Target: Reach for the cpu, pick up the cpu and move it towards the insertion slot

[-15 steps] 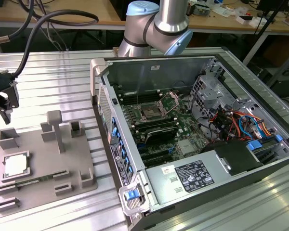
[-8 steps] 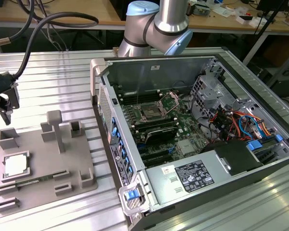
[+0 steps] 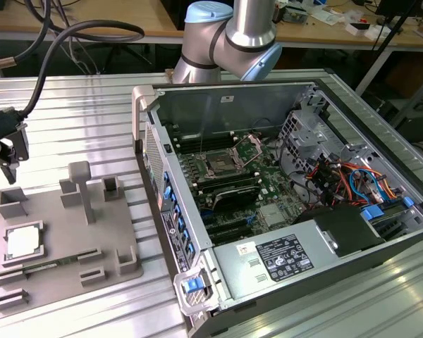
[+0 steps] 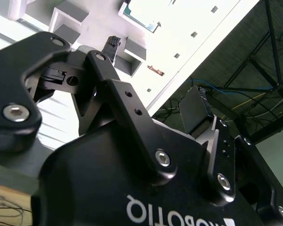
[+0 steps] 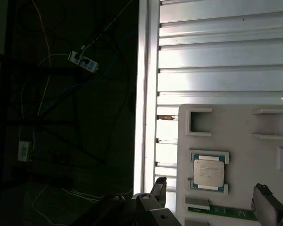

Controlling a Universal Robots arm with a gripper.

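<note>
**Gripper (image 3: 9, 151) empty, reach in hand**

Jaws stand apart at the exterior view's left edge, by the grey tray (image 3: 67, 229). We log the cpu (image 3: 21, 241) in its recess, lower left, and the insertion slot (image 3: 217, 166) mid-frame. We judge the grasp needs jaws squared either side of it.

The cpu (image 3: 22, 241) shows a silvery-white top with a green rim, set against the plain matt grey of the tray (image 3: 63, 225) and the ribbed, silver-striped metal of the bench (image 3: 77, 113). The hand (image 3: 7, 158) is black, with white lettering on its body in the second wrist view, while the arm (image 3: 257, 28) is silver metal with pale blue joint caps. Inside the grey metal computer case (image 3: 233, 105) the motherboard (image 3: 268, 193) is green, the insertion slot (image 3: 218, 165) has a dark centre in a silver frame, and the cables (image 3: 338, 176) are red, orange and blue.
</note>
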